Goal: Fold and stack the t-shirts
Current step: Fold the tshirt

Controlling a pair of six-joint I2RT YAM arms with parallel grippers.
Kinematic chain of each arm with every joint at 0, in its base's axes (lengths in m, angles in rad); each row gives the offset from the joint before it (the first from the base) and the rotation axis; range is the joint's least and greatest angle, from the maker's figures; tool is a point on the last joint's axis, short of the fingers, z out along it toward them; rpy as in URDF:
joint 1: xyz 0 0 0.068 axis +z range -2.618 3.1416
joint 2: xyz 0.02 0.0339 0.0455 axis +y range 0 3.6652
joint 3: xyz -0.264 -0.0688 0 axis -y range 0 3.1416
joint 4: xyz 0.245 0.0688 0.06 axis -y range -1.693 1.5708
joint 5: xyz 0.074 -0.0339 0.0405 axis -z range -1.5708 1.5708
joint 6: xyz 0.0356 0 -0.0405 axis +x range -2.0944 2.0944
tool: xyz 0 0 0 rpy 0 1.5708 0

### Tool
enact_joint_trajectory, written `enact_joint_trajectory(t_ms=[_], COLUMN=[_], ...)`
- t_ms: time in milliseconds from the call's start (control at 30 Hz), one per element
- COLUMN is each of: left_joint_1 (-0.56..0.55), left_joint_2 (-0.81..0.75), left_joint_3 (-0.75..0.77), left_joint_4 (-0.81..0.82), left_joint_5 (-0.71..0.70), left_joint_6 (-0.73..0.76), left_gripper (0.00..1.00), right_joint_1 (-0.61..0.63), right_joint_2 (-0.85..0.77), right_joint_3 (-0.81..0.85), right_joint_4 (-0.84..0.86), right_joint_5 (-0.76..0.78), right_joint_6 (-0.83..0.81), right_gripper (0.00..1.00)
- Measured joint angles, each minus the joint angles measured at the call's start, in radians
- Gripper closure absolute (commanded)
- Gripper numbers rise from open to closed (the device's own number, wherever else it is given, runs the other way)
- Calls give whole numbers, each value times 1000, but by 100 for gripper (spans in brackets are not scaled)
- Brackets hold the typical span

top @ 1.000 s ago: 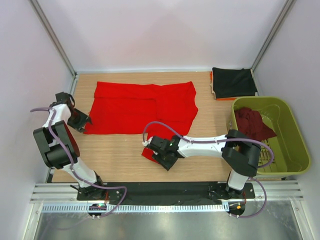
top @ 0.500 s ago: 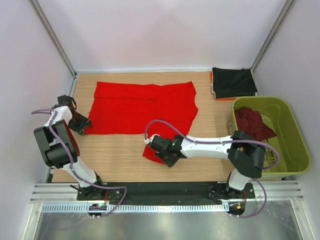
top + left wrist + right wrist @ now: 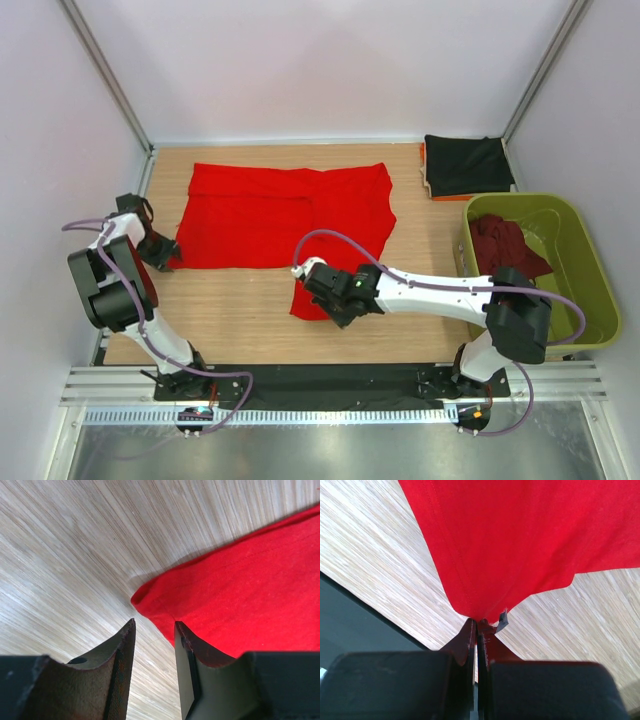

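Note:
A bright red t-shirt [image 3: 280, 212] lies spread on the wooden table. My right gripper [image 3: 318, 291] is shut on its near hem corner [image 3: 480, 611] and holds that corner up off the table, near the front edge. My left gripper [image 3: 170, 250] is open at the shirt's left corner [image 3: 150, 596]; its jaws stand apart just short of the cloth, one finger [image 3: 192, 650] over the red edge. A black t-shirt [image 3: 466, 164] lies folded at the back right. A dark maroon t-shirt [image 3: 505, 247] is bunched in the basket.
An olive-green plastic basket [image 3: 590, 290] stands at the right edge. An orange item [image 3: 424, 170] shows under the folded black shirt. Metal frame posts and white walls close in the back and sides. A black strip runs along the table's front edge [image 3: 350, 625].
My right gripper has carried the red hem corner up and a little away from the front edge. My left gripper has crept closer to the shirt's left corner.

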State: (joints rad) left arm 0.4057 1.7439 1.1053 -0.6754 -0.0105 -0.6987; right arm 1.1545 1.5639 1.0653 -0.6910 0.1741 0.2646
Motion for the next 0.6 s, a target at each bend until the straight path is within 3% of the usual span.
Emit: enact_joint_trajectory(t_ms=[233,333,433,600], left_joint_1=[1,1,1,1], left_joint_2=[19,26,28,28], left_joint_3=[-4,-4,-4,-4], left_joint_4=[26,37,40,38], left_joint_5=[-13,-17,-23,-24], left_joint_6=[0,0,1,2], left_gripper=[64,74,96,100], right_joint_1=[0,0,0,0], right_joint_2=[0,0,0,-2], right_joint_3=[33,45,54,81], right_joint_4=[-20,-34,-45,-68], right_joint_5=[4,6,9,31], right_joint_6=[-1,-2,-2,0], right_gripper=[99,99,99,99])
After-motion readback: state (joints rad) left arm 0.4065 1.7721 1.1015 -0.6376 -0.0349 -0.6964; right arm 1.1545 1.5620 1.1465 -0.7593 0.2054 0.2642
